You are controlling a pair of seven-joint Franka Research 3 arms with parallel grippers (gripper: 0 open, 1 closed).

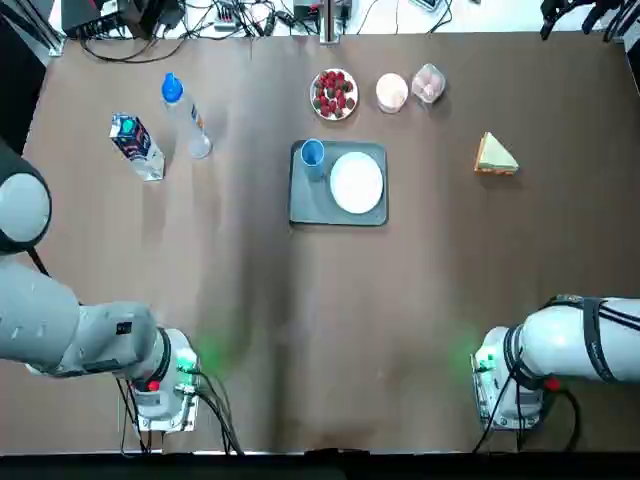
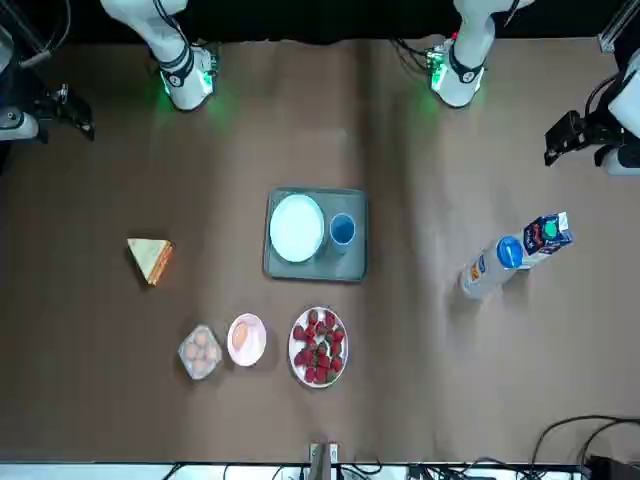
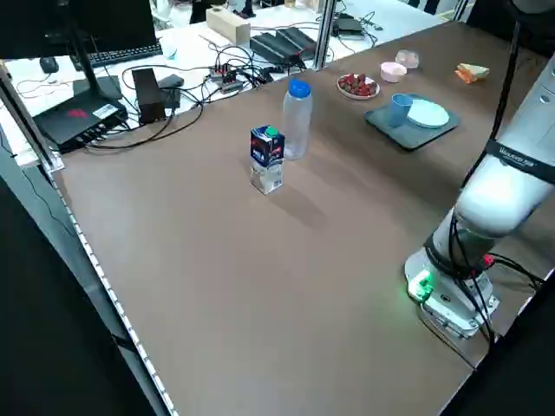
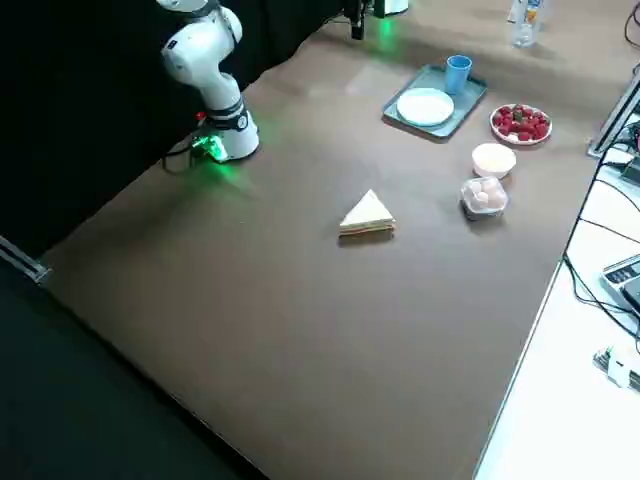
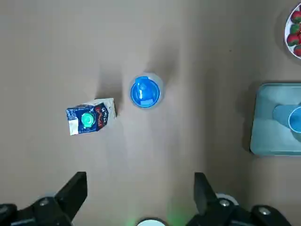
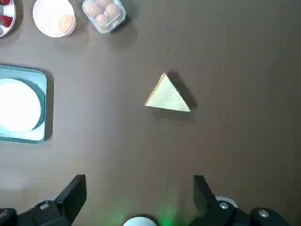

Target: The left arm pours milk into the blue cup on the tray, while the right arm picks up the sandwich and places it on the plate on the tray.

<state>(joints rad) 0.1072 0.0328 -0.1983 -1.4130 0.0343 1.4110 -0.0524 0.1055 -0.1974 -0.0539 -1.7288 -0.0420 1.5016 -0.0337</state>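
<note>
The milk carton (image 1: 137, 147), blue and white with a green cap, stands upright at the table's left, far ahead of my open left gripper (image 5: 140, 176). The blue cup (image 1: 312, 153) and the white plate (image 1: 356, 182) sit on the grey tray (image 1: 305, 207) at mid-table; the plate holds nothing. The triangular sandwich (image 1: 495, 156) lies on the table to the tray's right, well ahead of my open right gripper (image 6: 139, 178). Both grippers hang high above the near part of the table with nothing between their fingers.
A clear water bottle (image 1: 187, 117) with a blue cap stands just right of the milk carton. Behind the tray are a plate of strawberries (image 1: 334, 94), a small bowl with an egg (image 1: 391, 91) and a clear egg container (image 1: 428, 83). Cables run along the far edge.
</note>
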